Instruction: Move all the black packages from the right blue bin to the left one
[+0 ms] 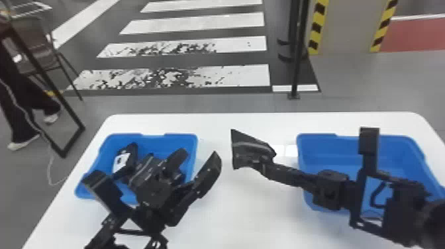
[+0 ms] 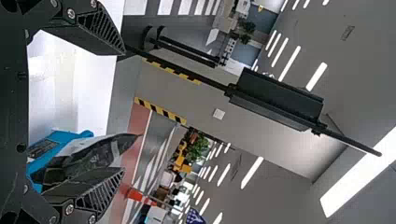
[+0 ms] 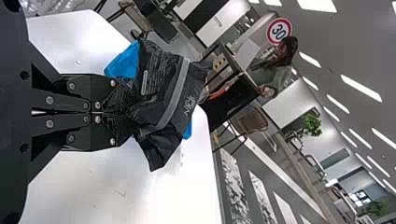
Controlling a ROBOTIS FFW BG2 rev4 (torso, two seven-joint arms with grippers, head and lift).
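In the head view, the left gripper (image 1: 199, 154) is over the right side of the left blue bin (image 1: 124, 137), fingers spread. A black package with a white patch (image 1: 133, 153) lies in that bin; other dark shapes there are partly hidden by the arm. The right gripper (image 1: 269, 164), between the bins, is shut on a black package with a grey stripe (image 1: 251, 145), raised over the table. In the left wrist view, the left gripper (image 2: 125, 111) is empty. In the right wrist view, the right gripper (image 3: 133, 112) pinches the package (image 3: 173, 93) by one edge.
The right blue bin (image 1: 318, 142) stands under the right arm. Both bins rest on a white table (image 1: 251, 225). A black pole (image 1: 295, 66) stands beyond the table's far edge, and a chair (image 1: 33, 49) is at the far left.
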